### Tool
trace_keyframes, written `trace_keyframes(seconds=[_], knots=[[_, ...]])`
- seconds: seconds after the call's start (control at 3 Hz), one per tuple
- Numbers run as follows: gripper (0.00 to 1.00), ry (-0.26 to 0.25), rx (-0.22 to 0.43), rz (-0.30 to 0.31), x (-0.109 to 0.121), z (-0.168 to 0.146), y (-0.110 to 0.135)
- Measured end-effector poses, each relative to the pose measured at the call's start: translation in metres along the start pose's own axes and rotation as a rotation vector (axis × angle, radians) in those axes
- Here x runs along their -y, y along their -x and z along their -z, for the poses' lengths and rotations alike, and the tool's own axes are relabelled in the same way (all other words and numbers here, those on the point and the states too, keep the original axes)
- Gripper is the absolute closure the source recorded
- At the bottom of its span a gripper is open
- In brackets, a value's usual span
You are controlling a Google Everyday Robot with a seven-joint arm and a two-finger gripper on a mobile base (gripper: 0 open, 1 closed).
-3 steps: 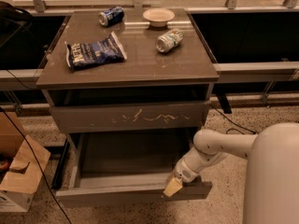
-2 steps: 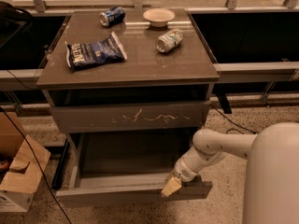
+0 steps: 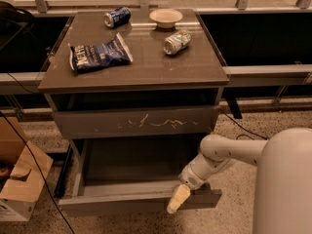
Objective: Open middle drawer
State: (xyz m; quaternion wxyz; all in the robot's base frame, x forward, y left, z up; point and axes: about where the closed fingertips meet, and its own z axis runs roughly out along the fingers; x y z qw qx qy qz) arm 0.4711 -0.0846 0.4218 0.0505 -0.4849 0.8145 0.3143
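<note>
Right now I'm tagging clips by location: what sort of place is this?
Probably an office or lab area: a grey-brown drawer cabinet carrying a dark blue chip bag, a brown cardboard box beside it. The gripper sits at the open middle drawer's front.

Dim warm overhead light: faint glare on the brown cabinet top [image 3: 146,65], shadow inside the open grey-brown middle drawer [image 3: 117,204], pale gripper [image 3: 177,199] lit at its front.

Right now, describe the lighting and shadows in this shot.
Camera view: warm light falls on the cabinet top, with a pale sheen band just in front of the bowl. In the same view, the recess under the top and the inside of the middle drawer sit in shadow, while the gripper, at the drawer's front edge, is brightly lit.
</note>
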Motion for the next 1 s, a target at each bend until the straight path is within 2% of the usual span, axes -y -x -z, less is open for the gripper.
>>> trace_keyframes(seconds=[0.67, 1.0], knots=[[0.0, 0.063, -0.093, 0.037, -0.047, -0.003, -0.045], [0.0, 0.063, -0.093, 0.037, -0.047, -0.002, -0.044]])
